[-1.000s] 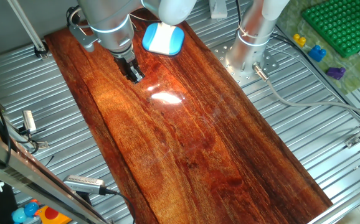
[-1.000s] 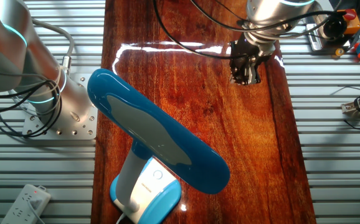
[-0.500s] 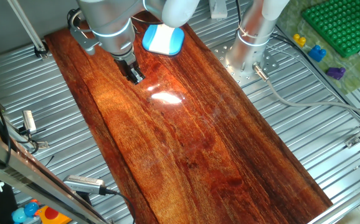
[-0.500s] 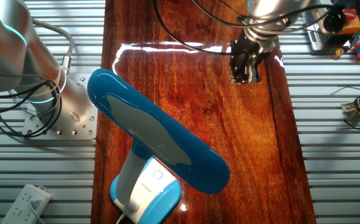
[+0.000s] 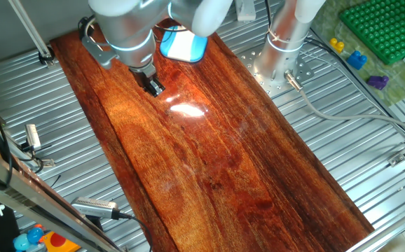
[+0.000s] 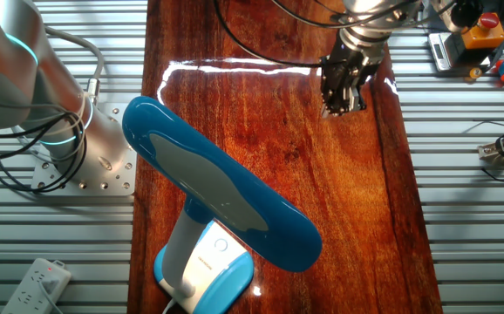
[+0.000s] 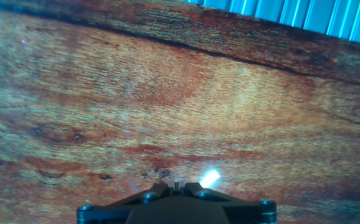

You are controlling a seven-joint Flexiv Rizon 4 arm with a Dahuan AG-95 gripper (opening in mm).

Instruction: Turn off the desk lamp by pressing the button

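You won't find any readable writing on the desk lamp (image 6: pixel 221 209). Its base (image 5: pixel 184 45) sits at the far end of the wooden board (image 5: pixel 209 140), partly behind the arm. Only the other fixed view shows you the button (image 6: pixel 221 245), on the base under the blue lamp head. The gripper (image 5: pixel 154 86) hovers over the board, near the base but apart from it. In the hand view its fingertips (image 7: pixel 161 185) meet over bare wood.

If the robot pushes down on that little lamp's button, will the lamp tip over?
Probably not: the button sits on the flat base, so a press goes straight down. The long blue head overhangs, so a sideways shove might tip the lamp.
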